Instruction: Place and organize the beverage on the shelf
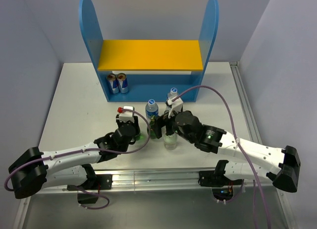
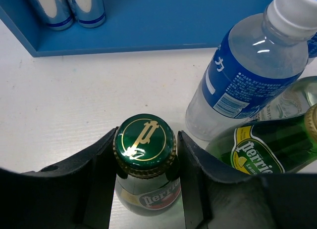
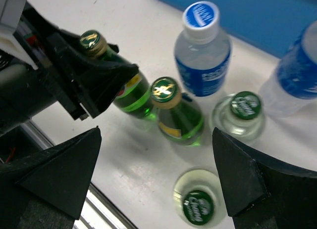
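The shelf (image 1: 90, 26) stands at the back with a yellow upper board (image 1: 151, 55); its blue base shows in the left wrist view (image 2: 163, 21). Two cans (image 1: 118, 83) stand on the base at the left. My left gripper (image 2: 145, 160) is shut on the capped neck of a green Perrier bottle (image 2: 145, 140) standing on the table, also seen in the right wrist view (image 3: 92, 41). My right gripper (image 3: 156, 179) is wide open and empty, above a clear bottle with a green cap (image 3: 198, 206). Both grippers, left (image 1: 143, 130) and right (image 1: 166, 127), are amid the bottle cluster.
A second Perrier bottle (image 3: 173, 110), another clear green-capped bottle (image 3: 245, 110) and two water bottles (image 3: 203, 46) (image 3: 297, 75) stand close together in front of the shelf. The nearer water bottle (image 2: 247, 75) is right beside my left fingers. The table's metal front rail (image 1: 158, 177) is near.
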Motion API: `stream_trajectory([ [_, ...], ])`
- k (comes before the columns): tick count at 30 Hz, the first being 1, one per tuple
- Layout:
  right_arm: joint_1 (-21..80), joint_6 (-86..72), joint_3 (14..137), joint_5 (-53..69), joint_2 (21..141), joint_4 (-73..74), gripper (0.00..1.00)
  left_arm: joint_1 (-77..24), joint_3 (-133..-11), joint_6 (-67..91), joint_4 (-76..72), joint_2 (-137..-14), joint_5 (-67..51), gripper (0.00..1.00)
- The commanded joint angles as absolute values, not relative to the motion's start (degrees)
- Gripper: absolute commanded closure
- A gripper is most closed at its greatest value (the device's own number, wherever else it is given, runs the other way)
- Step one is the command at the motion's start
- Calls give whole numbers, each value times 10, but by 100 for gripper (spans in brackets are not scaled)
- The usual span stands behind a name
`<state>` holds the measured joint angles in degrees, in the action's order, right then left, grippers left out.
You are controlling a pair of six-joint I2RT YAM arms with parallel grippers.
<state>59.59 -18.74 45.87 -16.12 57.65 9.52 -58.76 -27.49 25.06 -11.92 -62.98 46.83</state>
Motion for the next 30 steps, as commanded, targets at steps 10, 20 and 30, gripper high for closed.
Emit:
stream_trajectory([
  [10, 642, -210, 436, -252, 654, -52, 0, -579, -276, 248, -141, -593, 483, 100],
  [20, 642, -196, 441, -322, 741, -118, 1, -579, -268, 244, -134, -577, 481, 100],
  [30, 642, -193, 397, -382, 762, -210, 25, -579, -265, 242, -136, -584, 478, 100],
])
